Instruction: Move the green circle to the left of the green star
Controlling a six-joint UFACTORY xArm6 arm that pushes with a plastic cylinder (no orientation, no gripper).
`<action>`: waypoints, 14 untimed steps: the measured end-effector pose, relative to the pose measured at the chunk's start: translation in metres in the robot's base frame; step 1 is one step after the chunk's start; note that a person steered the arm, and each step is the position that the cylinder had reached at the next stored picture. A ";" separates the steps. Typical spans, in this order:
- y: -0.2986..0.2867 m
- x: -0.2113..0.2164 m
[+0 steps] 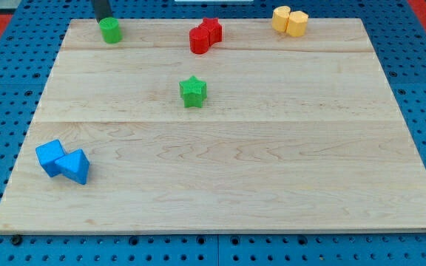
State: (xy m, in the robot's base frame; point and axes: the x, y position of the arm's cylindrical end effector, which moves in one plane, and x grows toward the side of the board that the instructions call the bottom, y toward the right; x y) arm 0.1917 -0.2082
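The green circle (110, 30) sits near the counter's (272, 185) top-left edge, well apart from the green star (193, 91); the tip (105, 19) touches its top side; there is no claw, only a bare rod holding nothing; pushed off-centre, the circle could roll aside or overshoot toward the blue blocks (63, 160)
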 end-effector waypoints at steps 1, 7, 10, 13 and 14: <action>0.004 0.000; 0.024 0.003; 0.002 0.071; 0.088 0.117; 0.037 0.113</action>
